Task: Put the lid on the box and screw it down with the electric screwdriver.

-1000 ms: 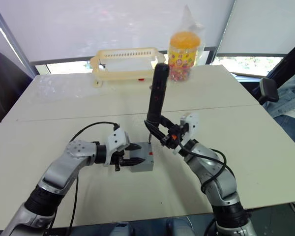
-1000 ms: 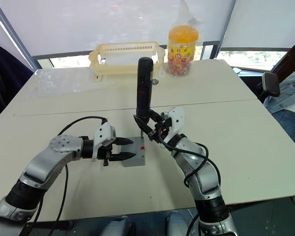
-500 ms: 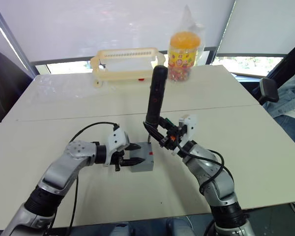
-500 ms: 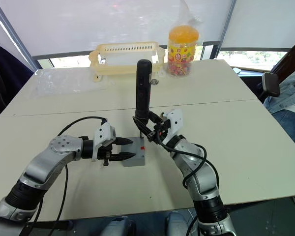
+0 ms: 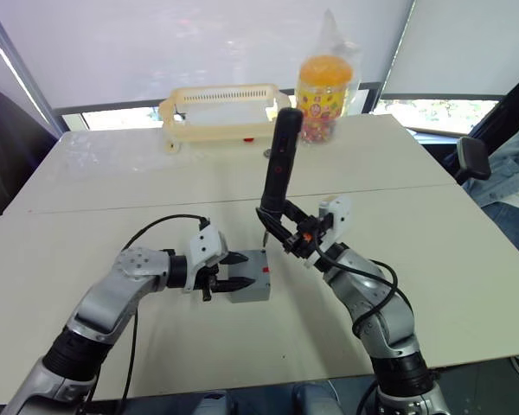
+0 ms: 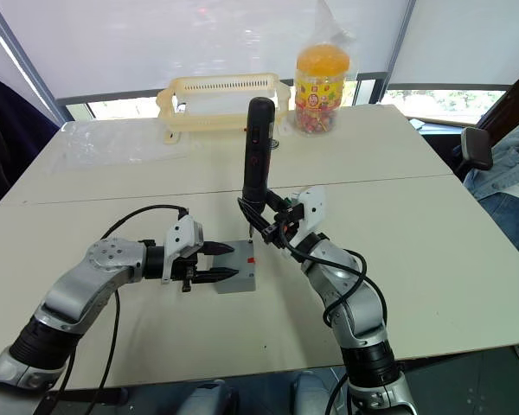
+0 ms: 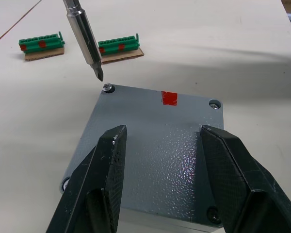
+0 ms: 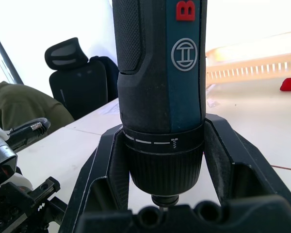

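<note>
The grey box (image 5: 249, 287) sits on the table with the flat grey lid (image 7: 155, 145) lying on top; the lid bears a small red mark (image 7: 169, 97). My left gripper (image 5: 232, 272) reaches in from the box's left, its two black fingers (image 7: 109, 165) spread open over the lid. My right gripper (image 5: 290, 233) is shut on the electric screwdriver (image 5: 278, 164), which stands nearly upright. Its metal bit (image 7: 89, 46) hangs just above a corner screw (image 7: 107, 88), not touching it.
A yellow basket (image 5: 221, 108) and an orange-lidded candy jar (image 5: 322, 86) stand at the table's far edge. Two green terminal blocks (image 7: 41, 43) lie just beyond the box. A person (image 5: 515, 173) sits past the table's right edge.
The screwdriver has shifted slightly right, but its bit still hangs just above the corner screw. The left gripper and box have stayed put.
</note>
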Available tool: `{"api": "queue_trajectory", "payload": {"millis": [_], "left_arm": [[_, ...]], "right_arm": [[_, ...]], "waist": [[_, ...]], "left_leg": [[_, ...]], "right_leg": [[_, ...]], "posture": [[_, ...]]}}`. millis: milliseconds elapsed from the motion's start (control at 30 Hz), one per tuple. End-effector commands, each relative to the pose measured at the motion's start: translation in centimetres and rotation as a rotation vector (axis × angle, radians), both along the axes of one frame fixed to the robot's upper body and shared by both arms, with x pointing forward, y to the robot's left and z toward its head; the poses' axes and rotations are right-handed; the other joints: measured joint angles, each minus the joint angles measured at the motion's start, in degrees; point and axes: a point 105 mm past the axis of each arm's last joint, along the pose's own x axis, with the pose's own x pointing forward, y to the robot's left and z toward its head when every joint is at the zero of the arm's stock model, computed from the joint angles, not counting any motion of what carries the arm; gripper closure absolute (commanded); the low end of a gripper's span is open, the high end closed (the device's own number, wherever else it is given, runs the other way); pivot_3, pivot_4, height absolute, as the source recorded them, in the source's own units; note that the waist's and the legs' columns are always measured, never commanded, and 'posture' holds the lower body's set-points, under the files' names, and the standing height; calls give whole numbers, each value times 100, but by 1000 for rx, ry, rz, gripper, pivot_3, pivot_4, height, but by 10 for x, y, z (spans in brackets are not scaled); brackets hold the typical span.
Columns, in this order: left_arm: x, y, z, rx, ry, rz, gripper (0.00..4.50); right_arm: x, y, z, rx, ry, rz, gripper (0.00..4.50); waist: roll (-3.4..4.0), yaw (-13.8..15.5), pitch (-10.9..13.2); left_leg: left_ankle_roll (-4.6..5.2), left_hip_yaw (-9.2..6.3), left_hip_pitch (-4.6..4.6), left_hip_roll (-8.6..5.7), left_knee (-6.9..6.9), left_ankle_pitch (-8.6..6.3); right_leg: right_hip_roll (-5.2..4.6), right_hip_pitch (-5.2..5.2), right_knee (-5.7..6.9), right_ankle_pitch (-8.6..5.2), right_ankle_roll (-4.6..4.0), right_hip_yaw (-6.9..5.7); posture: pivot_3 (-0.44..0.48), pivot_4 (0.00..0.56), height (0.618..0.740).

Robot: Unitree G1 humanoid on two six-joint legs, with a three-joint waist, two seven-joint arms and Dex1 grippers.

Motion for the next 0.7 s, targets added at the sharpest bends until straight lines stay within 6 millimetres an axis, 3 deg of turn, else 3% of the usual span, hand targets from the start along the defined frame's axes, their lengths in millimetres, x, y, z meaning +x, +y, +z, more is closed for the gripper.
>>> {"api": "queue_trajectory", "payload": {"millis": [33,500,700], "left_arm": [[1,8,-13,38,36,36,2072],[2,9,-13,40,33,45,2072],[1,9,-13,39,35,43,2072]], "right_arm": [[-10,4,22,36,-91,33,2757],[-12,6,12,-1,-75,41,2757],[-9,2,26,28,-125,9,2757]], "waist": [[0,0,0],[0,-1,0],[0,-1,0]], "left_leg": [[0,0,0,0,0,0],[0,0,0,0,0,0],[0,-1,0,0,0,0]], "right_leg": [[0,0,0,0,0,0],[0,1,-1,0,0,0],[0,1,-1,0,0,0]], "posture": [[0,150,740],[0,150,740],[0,150,740]]}}
